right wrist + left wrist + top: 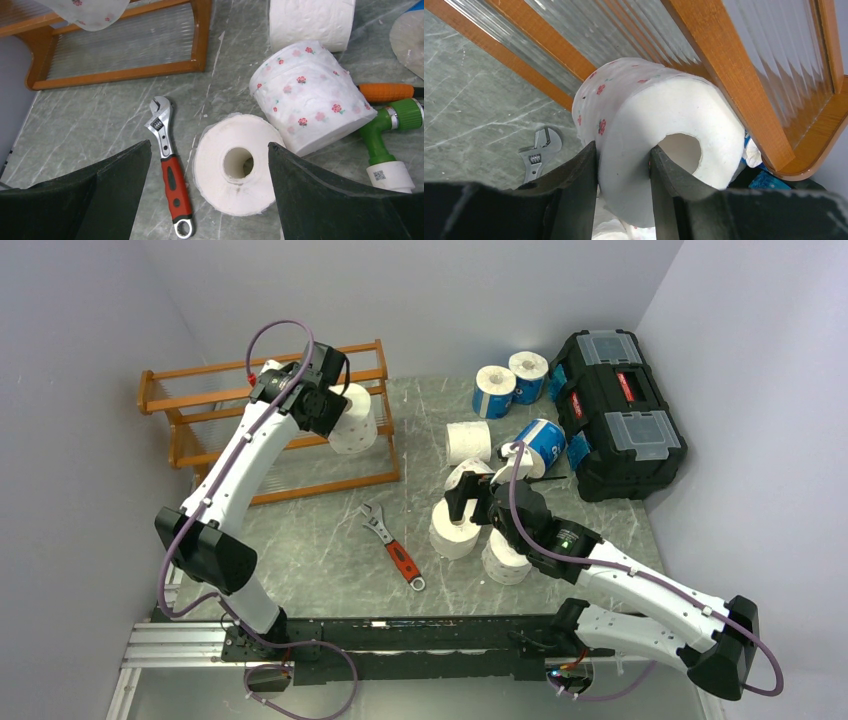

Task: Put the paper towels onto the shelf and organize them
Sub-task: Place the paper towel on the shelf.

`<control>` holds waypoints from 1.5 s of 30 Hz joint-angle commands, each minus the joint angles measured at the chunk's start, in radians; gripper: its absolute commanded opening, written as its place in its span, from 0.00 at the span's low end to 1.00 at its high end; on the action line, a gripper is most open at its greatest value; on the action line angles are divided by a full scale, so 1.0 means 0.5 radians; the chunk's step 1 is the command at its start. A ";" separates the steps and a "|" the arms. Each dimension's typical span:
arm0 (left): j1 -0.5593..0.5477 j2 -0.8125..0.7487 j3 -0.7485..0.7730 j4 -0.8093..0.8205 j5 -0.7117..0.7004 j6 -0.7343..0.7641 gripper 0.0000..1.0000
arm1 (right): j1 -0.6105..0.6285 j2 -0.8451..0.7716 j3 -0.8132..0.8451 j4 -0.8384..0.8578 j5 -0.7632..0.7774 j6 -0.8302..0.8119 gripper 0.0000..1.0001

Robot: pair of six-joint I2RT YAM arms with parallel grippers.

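My left gripper is starting to open on a paper towel roll with small red flowers, one finger outside its wall and one in its hollow core. The roll rests on the right end of the orange wooden shelf, close to the rails. My right gripper stands open above a plain white roll standing on end, touching nothing. A flowered roll leans beside that one. More rolls lie further back, white and blue-wrapped.
A red-handled wrench lies on the table between the arms. A black toolbox stands at the back right, with two blue-wrapped rolls to its left. A green hose nozzle and an orange handle lie by the flowered roll.
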 commanded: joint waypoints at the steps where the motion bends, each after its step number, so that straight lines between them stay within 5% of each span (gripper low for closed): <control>1: 0.012 -0.065 -0.035 0.160 0.044 0.044 0.44 | -0.008 -0.020 0.067 0.023 0.014 -0.022 0.89; 17: 0.015 -0.161 -0.148 0.277 0.070 0.149 0.64 | -0.008 0.029 0.085 0.044 -0.014 -0.058 0.89; 27: 0.030 -0.390 -0.502 0.634 0.123 0.365 0.74 | -0.008 0.066 0.103 0.072 -0.057 -0.102 0.89; 45: 0.049 -0.430 -0.463 0.745 0.183 0.532 0.75 | -0.007 0.084 0.122 0.076 -0.091 -0.100 0.89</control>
